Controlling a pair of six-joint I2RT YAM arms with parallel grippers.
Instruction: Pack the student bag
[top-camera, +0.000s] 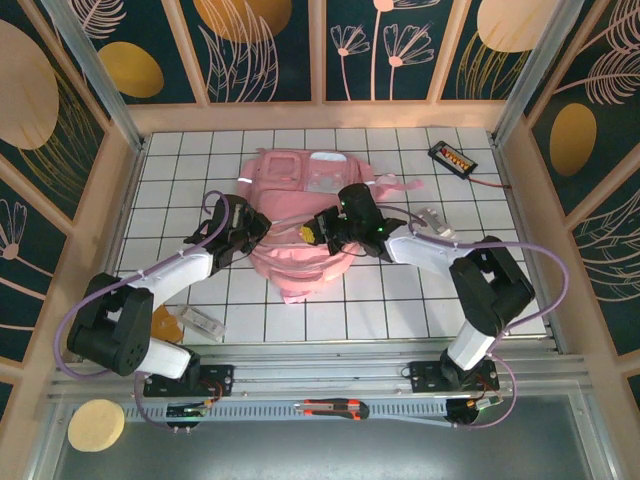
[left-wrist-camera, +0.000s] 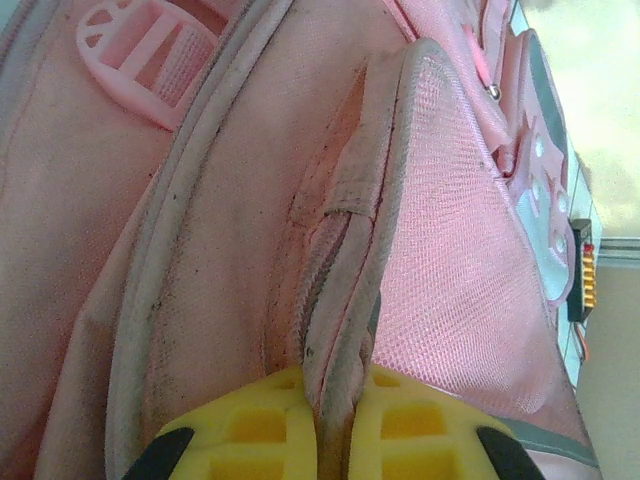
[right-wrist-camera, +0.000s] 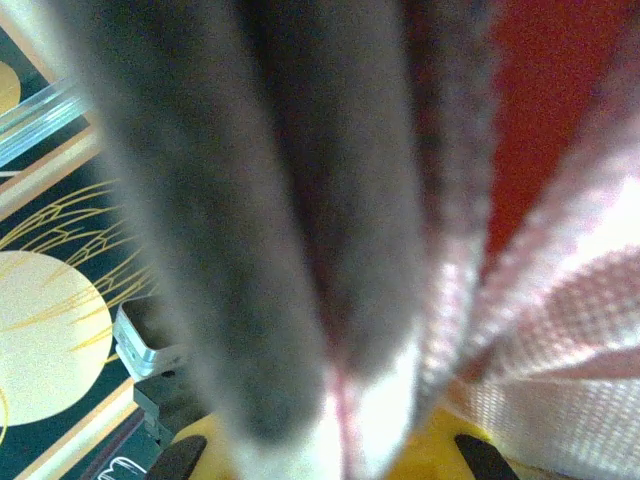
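The left tool (left-wrist-camera: 335, 432) is clamped narrow on a grey-edged seam of the student bag (left-wrist-camera: 220, 250). Its yellow fingers (left-wrist-camera: 250, 435) meet on the trim with only the fold of cloth between them. The right tool (right-wrist-camera: 335, 452) is pinched just as tight on the bag's fabric. A dark, blurred fold rises straight out of its pads, with pink mesh beside it. The close view does not let me tell which part of the bag that fold is.

Seen from above, the left tool (top-camera: 243, 225) grips the bag's left side and the right tool (top-camera: 325, 228) grips its near middle, with pink cloth bunched between them. Two separate holds along the rim look meant to lift and part the opening so things can go in. I judge this to be the opening step, with packing proper not yet begun.

The bag (top-camera: 300, 190) lies flat in the middle of the white-tiled desk (top-camera: 180, 170). Its middle touches both tools, and its translucent front pockets stretch away from them toward the far wall. A small black gadget (top-camera: 452, 157) with orange markings lies at the far right of the desk, well apart from the bag.
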